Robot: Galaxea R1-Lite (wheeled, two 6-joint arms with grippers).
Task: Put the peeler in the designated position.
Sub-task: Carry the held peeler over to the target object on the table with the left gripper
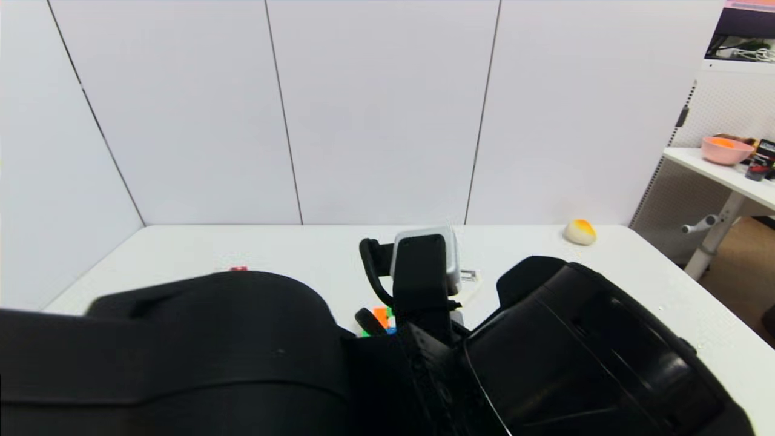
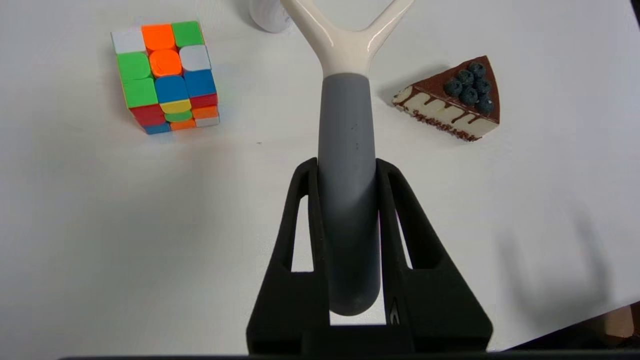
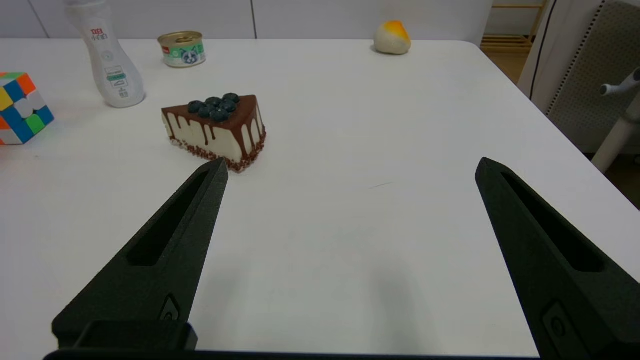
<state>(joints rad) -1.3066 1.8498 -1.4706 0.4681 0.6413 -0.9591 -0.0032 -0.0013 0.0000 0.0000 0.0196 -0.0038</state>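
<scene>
The left end effector [image 2: 346, 167] pinched the peeler [image 2: 346, 150] by its handle above the tabletop [image 2: 150, 225], mid-carry; next, lower and release it. The right end effector [image 3: 350, 167] hung spread, idle.

Glossy-headed, matt-handled peeler [image 2: 346, 150]

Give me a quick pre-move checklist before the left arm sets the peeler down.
1. Grip: left gripper shut on the peeler at its grey handle: ok.
2. Peeler height above the table: cannot tell.
3. Clearance: Rubik's cube and cake slice lie apart on either side of the peeler: ok.
4. White bottle close beyond the forked head: cannot tell the gap.
5. Right gripper open, holding nothing, over bare table: ok.
</scene>
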